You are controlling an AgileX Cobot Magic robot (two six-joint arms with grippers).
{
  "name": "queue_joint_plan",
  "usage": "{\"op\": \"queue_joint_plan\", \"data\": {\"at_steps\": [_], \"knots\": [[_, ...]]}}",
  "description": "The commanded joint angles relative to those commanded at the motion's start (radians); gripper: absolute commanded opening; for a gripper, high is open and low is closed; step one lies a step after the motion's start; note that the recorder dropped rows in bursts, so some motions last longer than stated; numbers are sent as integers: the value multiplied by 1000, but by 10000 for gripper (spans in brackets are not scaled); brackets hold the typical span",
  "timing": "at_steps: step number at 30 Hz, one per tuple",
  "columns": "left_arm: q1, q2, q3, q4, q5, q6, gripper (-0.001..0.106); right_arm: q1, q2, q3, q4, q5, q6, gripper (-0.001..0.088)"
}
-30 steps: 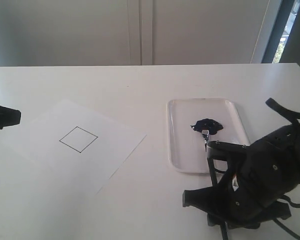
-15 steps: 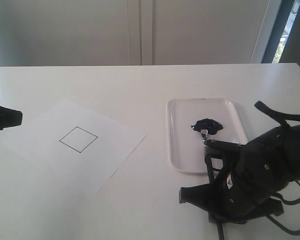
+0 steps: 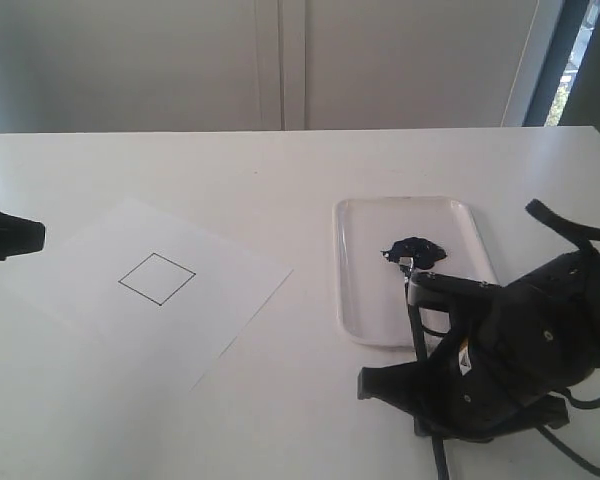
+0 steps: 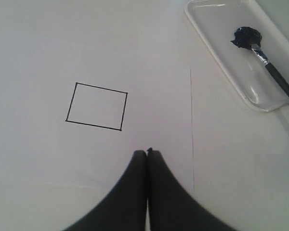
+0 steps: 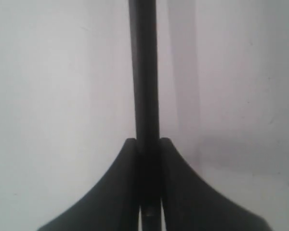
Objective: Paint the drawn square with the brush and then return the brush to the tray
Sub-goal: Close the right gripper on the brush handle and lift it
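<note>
Black handle between black fingers: the right gripper [image 5: 148, 144] is pinching the brush [image 5: 144, 72] partway along its shaft, jaws tight on either side. From the exterior camera, the brush tip sits at the paint blob [image 3: 415, 249] in the tray [image 3: 346, 300]. The handle runs back over the near rim into the gripper. Whether the bristles touch the tray floor, I cannot tell.

Over on the paper sheet [image 3: 220, 300], the drawn square [image 3: 157, 278] is a bare black outline, plain white inside, not a speck of paint on it. The left gripper [image 4: 147, 153] hangs by the sheet's left corner, fingers pressed together on nothing.

My read: the brush is grasped and at the paint, so pickup looks done. All the painting is to come, and the return to the tray comes after that.
</note>
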Motion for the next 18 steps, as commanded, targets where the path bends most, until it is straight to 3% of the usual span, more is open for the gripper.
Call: {"op": "queue_joint_plan", "data": {"at_steps": [14,18], "knots": [[0,2,0,0,-22,0,0,0,-157,0,-53,118,-4,0],[0,34,0,12,-39,0,0,0,-203,-12,-47,174,-78,0]]}}
